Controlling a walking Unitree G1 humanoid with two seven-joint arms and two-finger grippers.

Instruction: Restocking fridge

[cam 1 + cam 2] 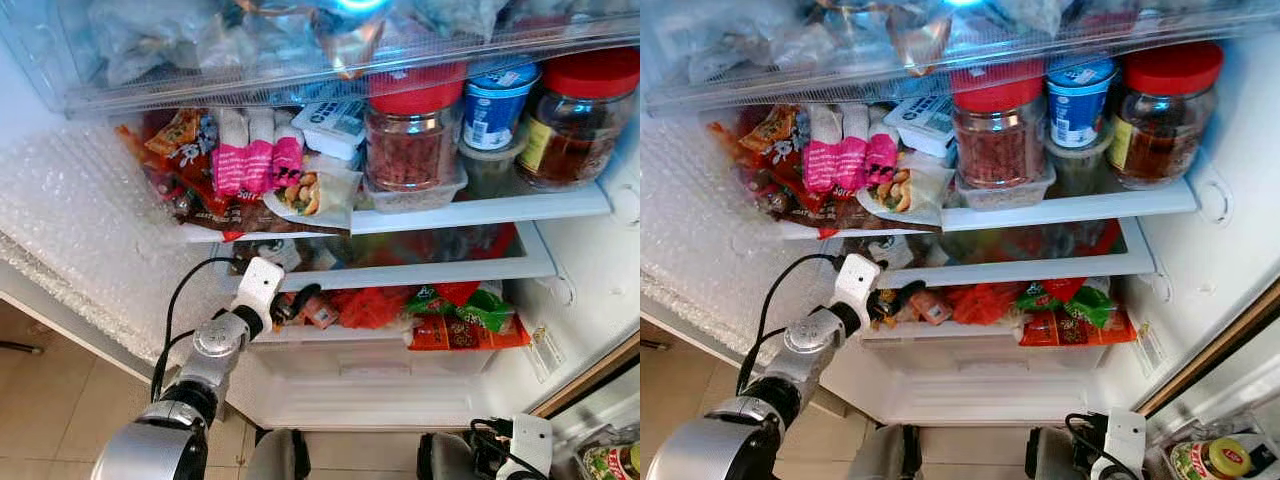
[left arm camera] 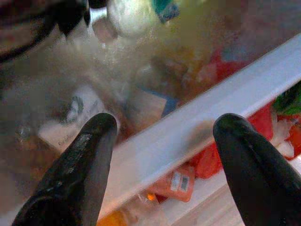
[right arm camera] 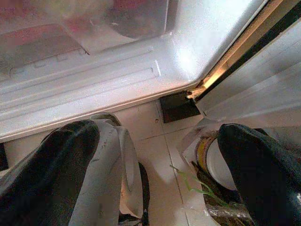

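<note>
An open fridge is seen from above. The left gripper [image 1: 300, 300] is held with its fingers spread at the front edge of the lower shelf [image 1: 420, 272]. Just beyond its fingertips, the gap under that shelf is blocked by red and orange packets [image 1: 365, 305] and a green bag [image 1: 470, 305]. Above the gripper, the middle shelf is crowded with snack packs [image 1: 250, 165], a red-lidded jar [image 1: 412, 140] and a brown jar [image 1: 575, 120]. Below the gripper, bare white fridge wall [image 1: 380, 385] and tiled floor [image 1: 40, 400] are left free. The right gripper [image 3: 155, 155] is held low over the floor, with a bottle [image 1: 610, 462] close beside it.
</note>
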